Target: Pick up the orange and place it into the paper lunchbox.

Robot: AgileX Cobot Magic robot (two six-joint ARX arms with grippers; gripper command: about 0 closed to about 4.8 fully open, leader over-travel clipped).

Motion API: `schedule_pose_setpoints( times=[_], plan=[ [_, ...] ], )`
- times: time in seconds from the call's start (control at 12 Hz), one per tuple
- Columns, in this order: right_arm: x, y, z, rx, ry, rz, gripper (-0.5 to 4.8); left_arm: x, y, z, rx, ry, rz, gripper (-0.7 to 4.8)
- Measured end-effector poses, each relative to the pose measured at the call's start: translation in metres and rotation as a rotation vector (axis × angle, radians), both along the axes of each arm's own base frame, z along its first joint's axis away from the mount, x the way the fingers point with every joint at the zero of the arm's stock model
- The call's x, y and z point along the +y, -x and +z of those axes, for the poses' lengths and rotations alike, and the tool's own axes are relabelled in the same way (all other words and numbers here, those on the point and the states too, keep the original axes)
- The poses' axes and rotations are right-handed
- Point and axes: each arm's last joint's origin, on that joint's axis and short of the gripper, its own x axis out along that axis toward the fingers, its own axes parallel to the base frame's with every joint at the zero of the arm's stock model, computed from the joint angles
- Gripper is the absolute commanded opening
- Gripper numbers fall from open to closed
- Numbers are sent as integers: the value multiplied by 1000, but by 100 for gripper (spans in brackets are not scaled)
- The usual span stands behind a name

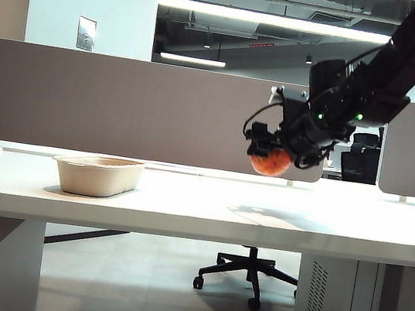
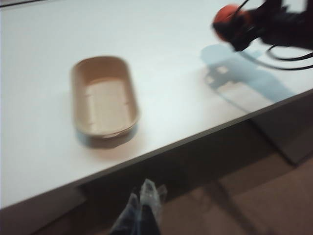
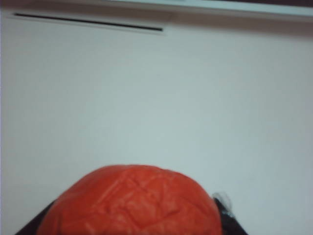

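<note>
White table (image 1: 200, 201), right gripper (image 1: 268, 155) raised, holding orange (image 1: 270, 163)

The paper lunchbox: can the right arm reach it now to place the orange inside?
Probably yes. The right gripper holds the orange above the table, and nothing stands between it and the empty paper lunchbox.

One orange (image 1: 270, 163) is in view, right of centre in the exterior view, held between the fingers of the right gripper (image 1: 268, 154). One paper lunchbox (image 1: 98, 174) sits on the one white table (image 1: 276, 220), left of centre. There are two grippers; the left gripper (image 2: 143, 208) appears at the lower edge of its own wrist view and at the top-left corner of the exterior view. One office chair (image 1: 248, 275) stands below the table.
</note>
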Motion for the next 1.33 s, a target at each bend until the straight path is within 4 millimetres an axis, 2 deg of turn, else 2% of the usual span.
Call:
schedule_pose_setpoints(
  times=[0.25,0.5,0.67,0.83,0.92,1.08,1.17,1.25,1.33],
  plan=[
    [7,4,9,-16,-15,51,263,3,3,6,9,-36,54,-6],
    [30,12,19,-59,-39,141,263,5,5,13,-5,-41,74,-6],
    [63,24,25,-114,-64,236,263,5,5,14,-11,-38,73,-6],
    [85,34,27,-134,-74,288,263,4,5,14,-9,-34,66,-6],
    [128,57,28,-147,-84,372,263,4,5,14,-4,-23,44,-6],
    [142,64,29,-176,-93,381,263,4,5,14,-4,-23,45,-6],
    [167,66,22,-235,-116,375,263,4,5,14,-4,-21,44,-6],
    [171,62,21,-239,-118,377,263,4,5,14,-4,-21,43,-6],
    [209,41,13,-246,-125,407,263,4,5,14,-4,-21,44,-6]
  ],
)
